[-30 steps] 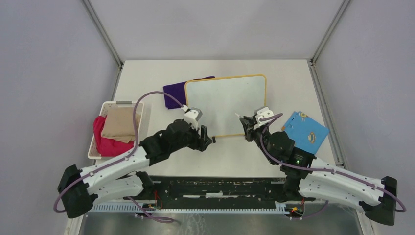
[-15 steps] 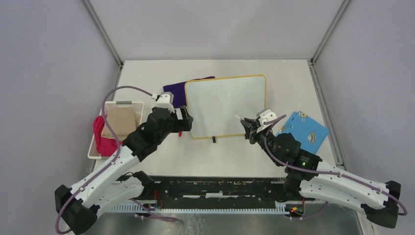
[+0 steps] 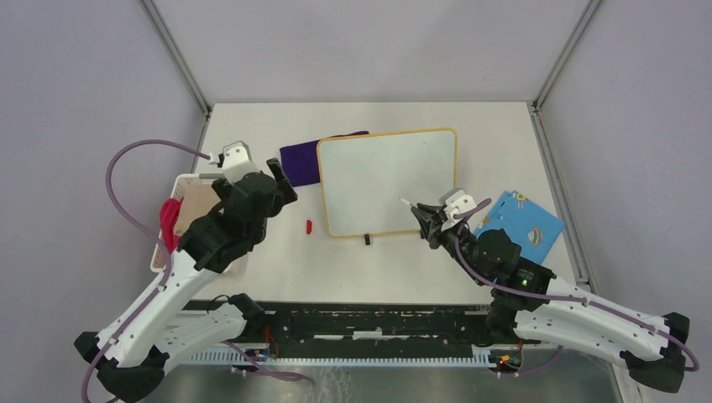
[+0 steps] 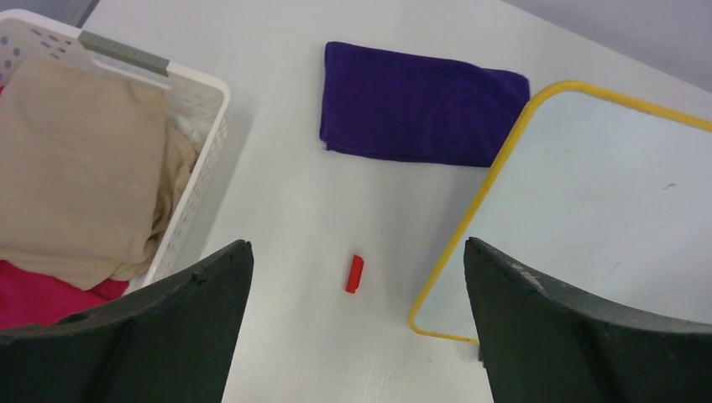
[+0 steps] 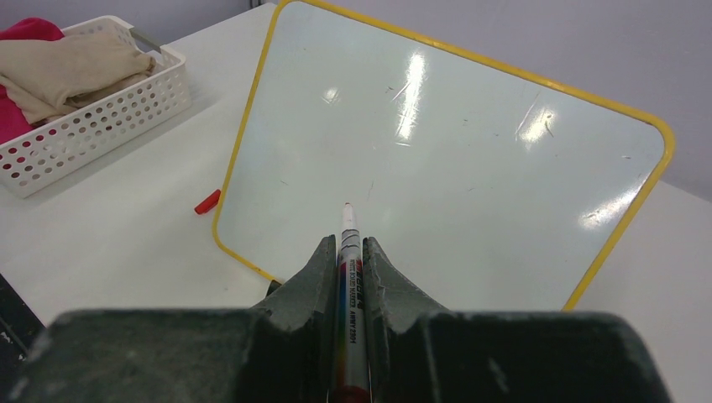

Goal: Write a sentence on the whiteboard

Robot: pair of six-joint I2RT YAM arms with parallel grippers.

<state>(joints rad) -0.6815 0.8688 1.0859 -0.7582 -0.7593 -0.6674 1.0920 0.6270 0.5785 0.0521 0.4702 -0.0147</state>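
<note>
Right wrist view sets the whiteboard (image 5: pixel 437 159) straight ahead of the marker (image 5: pixel 348 277). It lies flat on the table (image 3: pixel 504 134), its long side running across the robot's front and a little skewed, with the near edge closest to the right arm. No sentence is on it: the white face shows only glare and faint scuffs, no red stroke. The marker's long axis points away from the arm and onto the board, its uncapped tip over the near part of the face, towards the near right corner in the top view. Whether the tip touches the surface I cannot tell. The right gripper (image 5: pixel 348 248) is clamped on the barrel, a finger pressed to each side. By my reading the writing has yet to start and the right arm is the one placed to do it. To leave room for a line, the tip would likely need to go up and left across the board first. Print runs along the barrel, too small to read with confidence. Just apart from the frame, near the board's near left corner, lies a small red cap (image 4: pixel 355 274). The left gripper (image 4: pixel 357 248) hangs to the left of that spot, fingers wide apart and holding nothing. A purple cloth (image 4: pixel 424 105) meets the board's far left corner, and a white basket (image 4: pixel 201 180) of folded cloths stands well left
</note>
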